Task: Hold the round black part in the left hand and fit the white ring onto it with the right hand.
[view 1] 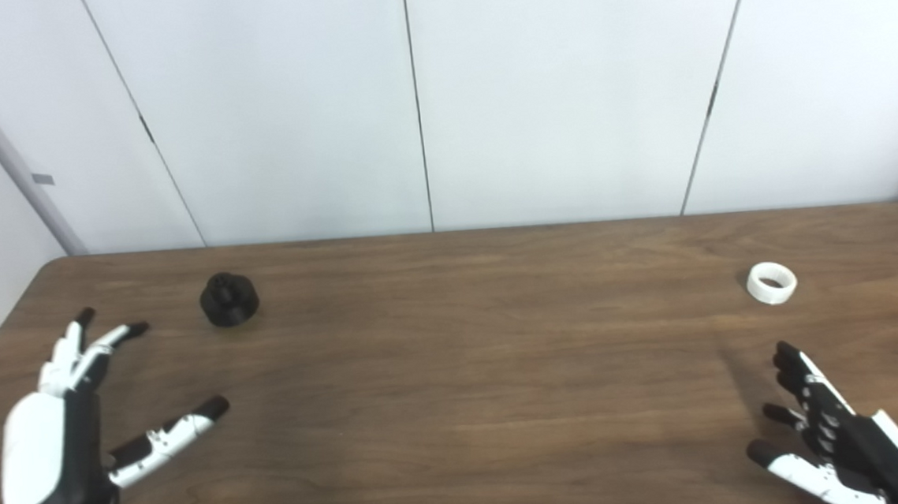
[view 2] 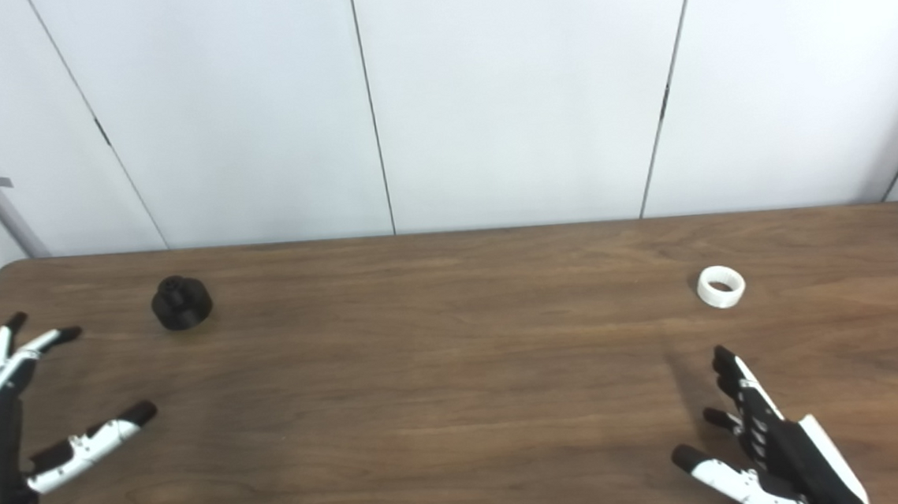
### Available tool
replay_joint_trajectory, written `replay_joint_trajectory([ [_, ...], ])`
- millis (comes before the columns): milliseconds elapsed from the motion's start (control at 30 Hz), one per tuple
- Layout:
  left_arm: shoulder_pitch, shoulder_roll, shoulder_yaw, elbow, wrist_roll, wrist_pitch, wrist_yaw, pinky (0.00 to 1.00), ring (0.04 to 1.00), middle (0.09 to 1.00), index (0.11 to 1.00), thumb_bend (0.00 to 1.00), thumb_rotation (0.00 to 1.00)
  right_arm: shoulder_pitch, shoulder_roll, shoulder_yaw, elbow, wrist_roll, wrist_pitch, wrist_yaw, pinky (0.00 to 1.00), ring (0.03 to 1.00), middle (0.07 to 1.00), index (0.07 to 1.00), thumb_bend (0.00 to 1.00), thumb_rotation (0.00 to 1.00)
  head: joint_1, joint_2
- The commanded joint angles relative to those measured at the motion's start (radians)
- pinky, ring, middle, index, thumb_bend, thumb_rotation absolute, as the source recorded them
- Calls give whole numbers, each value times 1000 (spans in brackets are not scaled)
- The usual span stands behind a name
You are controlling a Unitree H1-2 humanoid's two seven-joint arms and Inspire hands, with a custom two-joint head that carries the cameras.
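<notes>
The round black part (view 1: pixel 229 300) sits on the wooden table (view 1: pixel 458 378) at the far left, with a small knob on top. The white ring (view 1: pixel 771 282) lies flat on the table at the far right. My left hand (view 1: pixel 75 436) is open and empty, fingers spread, near the front left, below and left of the black part. My right hand (view 1: pixel 833 438) is open and empty at the front right, a little nearer than the ring. Neither hand touches anything.
White wall panels (view 1: pixel 438 95) stand behind the table's far edge. The table's left edge runs close to my left hand. Nothing else lies on the table between the black part and the ring.
</notes>
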Motion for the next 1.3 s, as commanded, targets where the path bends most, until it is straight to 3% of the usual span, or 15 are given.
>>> replay_joint_trajectory([
  [0,-55,64,16,-42,40,81,-40,1000,1000,1000,866,1000,502,-13,-15,-7,13,10,1,10,997,1000,1000,1000,619,430,6,-1],
  [100,-111,129,14,-46,58,213,-128,1000,1000,1000,890,1000,487,-17,-20,-12,24,25,-3,15,1000,1000,1000,1000,619,437,34,-8],
  [167,-149,159,20,-36,78,265,-184,1000,1000,1000,898,1000,474,-19,-23,-17,31,37,-6,20,1000,1000,1000,1000,608,435,53,-9],
  [300,-206,186,44,-1,119,277,-258,1000,1000,1000,910,1000,476,-19,-28,-27,31,65,1,29,1000,1000,1000,1000,584,411,74,-8],
  [467,-263,205,44,56,126,277,-284,1000,1000,1000,899,1000,468,-23,-37,-42,47,97,-6,41,1000,1000,1000,1000,541,373,127,-14],
  [600,-310,194,28,92,159,277,-304,1000,1000,1000,886,1000,460,-29,-52,-52,59,120,1,46,1000,1000,1000,1000,511,350,188,-13],
  [633,-321,189,22,99,172,277,-306,1000,1000,1000,883,1000,458,-30,-57,-56,64,124,-1,47,1000,1000,1000,1000,512,352,231,-14],
  [833,-393,128,-12,136,288,277,-365,1000,1000,1000,880,1000,456,-35,-91,-67,86,98,26,39,978,1000,1000,1000,648,489,342,-15],
  [933,-412,109,-17,151,332,277,-389,1000,1000,1000,876,1000,449,-39,-96,-71,106,109,14,42,988,1000,1000,1000,692,511,363,-19],
  [1267,-443,92,-22,232,408,277,-466,1000,1000,1000,880,1000,450,-48,-98,-84,143,128,-2,49,999,1000,1000,1000,654,448,399,-24],
])
